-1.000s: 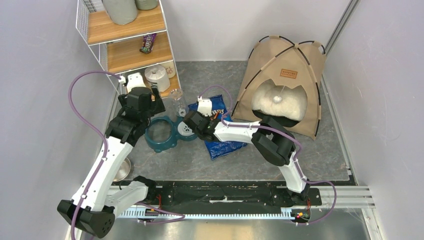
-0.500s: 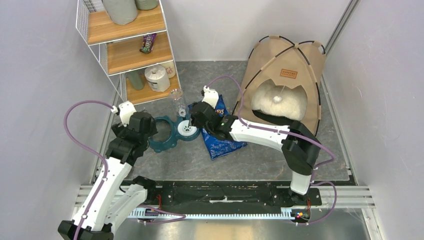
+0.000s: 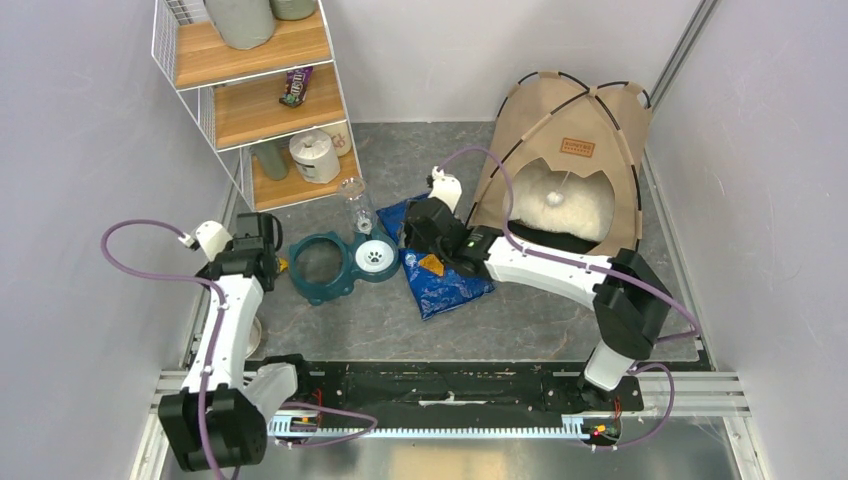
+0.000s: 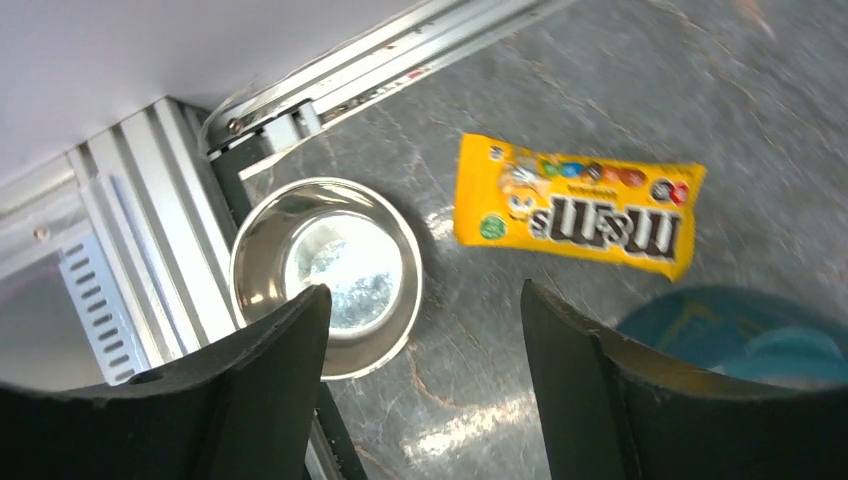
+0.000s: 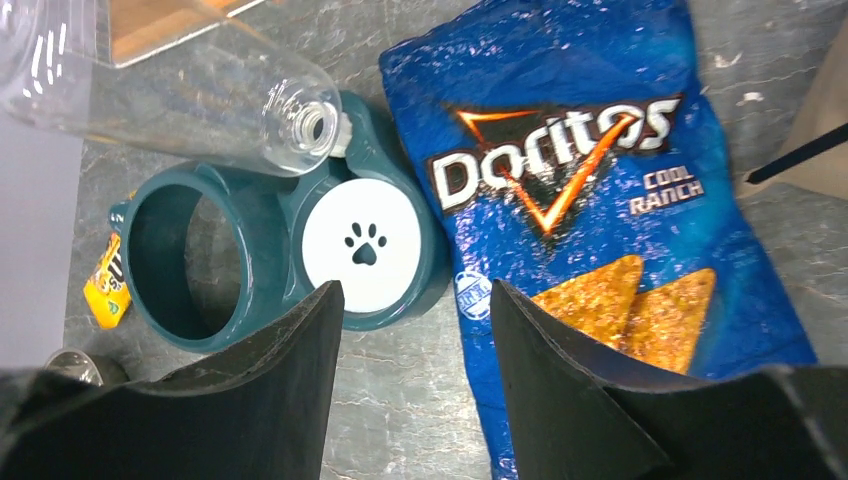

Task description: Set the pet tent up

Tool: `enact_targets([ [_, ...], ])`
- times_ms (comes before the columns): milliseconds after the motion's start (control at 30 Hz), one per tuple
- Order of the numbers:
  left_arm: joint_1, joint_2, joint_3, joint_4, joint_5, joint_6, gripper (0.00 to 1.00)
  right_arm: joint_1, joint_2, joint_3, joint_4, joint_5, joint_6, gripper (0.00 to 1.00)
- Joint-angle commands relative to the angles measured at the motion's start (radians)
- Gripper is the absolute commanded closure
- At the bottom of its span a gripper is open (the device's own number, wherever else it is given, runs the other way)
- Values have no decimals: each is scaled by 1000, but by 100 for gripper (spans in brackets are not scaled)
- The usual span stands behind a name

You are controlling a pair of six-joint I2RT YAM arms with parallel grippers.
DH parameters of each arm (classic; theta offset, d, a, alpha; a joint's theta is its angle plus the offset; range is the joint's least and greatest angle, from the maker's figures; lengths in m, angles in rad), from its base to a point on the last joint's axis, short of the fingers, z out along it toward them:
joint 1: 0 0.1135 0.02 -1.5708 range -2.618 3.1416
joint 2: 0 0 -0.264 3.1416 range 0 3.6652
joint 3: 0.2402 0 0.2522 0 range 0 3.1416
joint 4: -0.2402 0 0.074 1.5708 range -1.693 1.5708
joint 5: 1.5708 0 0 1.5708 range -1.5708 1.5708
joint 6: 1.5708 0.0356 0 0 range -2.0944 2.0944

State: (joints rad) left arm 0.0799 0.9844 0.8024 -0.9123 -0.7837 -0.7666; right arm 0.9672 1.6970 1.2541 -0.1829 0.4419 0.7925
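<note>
The pet tent (image 3: 565, 150) stands upright at the back right, tan fabric on thin black poles, with a brown patch label (image 3: 577, 147). A white pom-pom (image 3: 553, 198) hangs in its opening and a fluffy white cushion (image 3: 565, 208) lies inside. Its tan edge with a black pole (image 5: 800, 153) shows in the right wrist view. My right gripper (image 3: 420, 225) is open and empty (image 5: 415, 290) over the floor just left of the tent. My left gripper (image 3: 262, 235) is open and empty (image 4: 423, 290) at the far left.
A blue Doritos bag (image 3: 440, 280) lies under the right gripper. A teal double pet feeder (image 3: 340, 265) and a clear bottle (image 3: 357, 205) sit mid-floor. A yellow M&M's bag (image 4: 575, 205) and a steel bowl (image 4: 325, 270) lie below the left gripper. A wire shelf (image 3: 260, 90) stands at the back left.
My left arm has pulled back from the shelf to the far left and lower. My right gripper has risen over the Doritos bag.
</note>
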Motion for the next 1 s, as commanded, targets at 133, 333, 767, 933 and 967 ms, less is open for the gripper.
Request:
enact_targets([
  [133,207,52,-85,140,87,-101,29,-25,-109,-65,11,-11,2,37],
  [333,314,152,-145,229,206,-111,24,-33,-115,-76,12,-15,7,37],
  [767,368,261,-185,314,268,-167,51,-54,-106,-88,19,-15,22,37],
  [933,369,286,-187,319,264,-175,59,-63,-107,-95,19,-17,25,37],
  [967,370,286,-187,320,264,-175,65,-65,-109,-97,20,-17,25,37],
])
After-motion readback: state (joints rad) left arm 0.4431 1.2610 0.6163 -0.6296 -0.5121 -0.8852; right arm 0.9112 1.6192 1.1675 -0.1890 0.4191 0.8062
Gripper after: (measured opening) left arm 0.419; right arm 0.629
